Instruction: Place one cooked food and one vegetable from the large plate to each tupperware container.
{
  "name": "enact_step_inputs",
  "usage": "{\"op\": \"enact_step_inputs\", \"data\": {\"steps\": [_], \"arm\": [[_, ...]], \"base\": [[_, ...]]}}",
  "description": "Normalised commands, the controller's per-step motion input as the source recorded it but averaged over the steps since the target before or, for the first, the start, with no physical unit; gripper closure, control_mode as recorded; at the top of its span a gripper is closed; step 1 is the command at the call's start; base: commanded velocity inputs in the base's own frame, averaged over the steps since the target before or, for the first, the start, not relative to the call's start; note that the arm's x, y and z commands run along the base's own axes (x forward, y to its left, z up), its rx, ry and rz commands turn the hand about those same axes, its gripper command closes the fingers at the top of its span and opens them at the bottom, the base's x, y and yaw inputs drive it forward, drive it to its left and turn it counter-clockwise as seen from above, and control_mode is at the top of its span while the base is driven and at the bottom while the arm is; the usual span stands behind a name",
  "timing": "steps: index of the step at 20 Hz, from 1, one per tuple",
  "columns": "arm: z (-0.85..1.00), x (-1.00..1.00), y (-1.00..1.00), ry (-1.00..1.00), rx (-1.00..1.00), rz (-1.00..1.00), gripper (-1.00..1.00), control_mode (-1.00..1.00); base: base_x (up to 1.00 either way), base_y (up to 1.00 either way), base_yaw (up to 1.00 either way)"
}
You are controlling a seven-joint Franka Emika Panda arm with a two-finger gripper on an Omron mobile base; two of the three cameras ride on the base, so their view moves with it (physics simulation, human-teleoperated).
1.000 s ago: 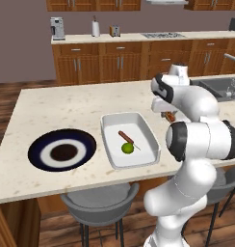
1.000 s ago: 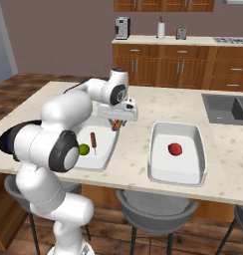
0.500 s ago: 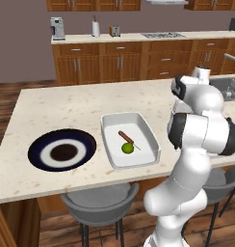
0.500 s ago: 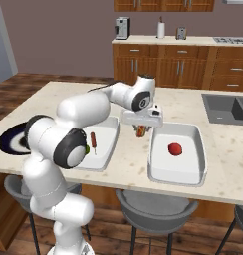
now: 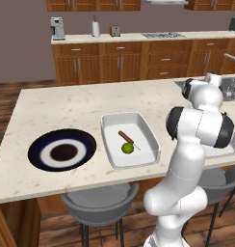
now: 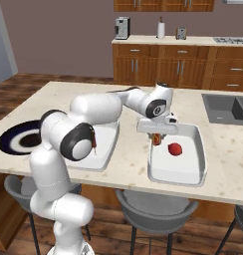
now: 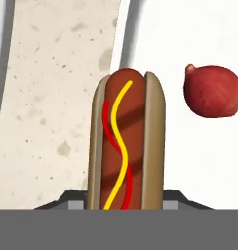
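My gripper pinches a hot dog over the right tray's left edge. A red onion lies in that tray, beside the hot dog.

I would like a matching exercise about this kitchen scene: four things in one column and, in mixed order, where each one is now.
Things:
1. hot dog
2. red onion
3. green lime
4. large plate

Places:
A. lying in the container near the sink
B. on the counter, with no food on it
C. held in the tool
D. in the container beside the plate, next to a sausage

Pairs: 1-C, 2-A, 3-D, 4-B
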Motion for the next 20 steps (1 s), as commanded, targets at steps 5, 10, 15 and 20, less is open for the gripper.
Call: {"op": "enact_step_inputs", "data": {"steps": [5,10,15,20], "arm": [[-0.35,0.0,-0.5,0.0,0.0,0.13,1.0,-1.0],[-0.52,0.0,-0.17,0.0,0.0,0.13,1.0,-1.0],[-0.32,0.07,-0.24,0.0,0.0,0.14,1.0,-1.0],[-0.43,0.1,-0.19,0.0,0.0,0.12,1.0,-1.0]], "base": [[0.0,0.0,0.0],[0.0,0.0,0.0],[0.0,0.0,0.0],[0.0,0.0,0.0]]}}
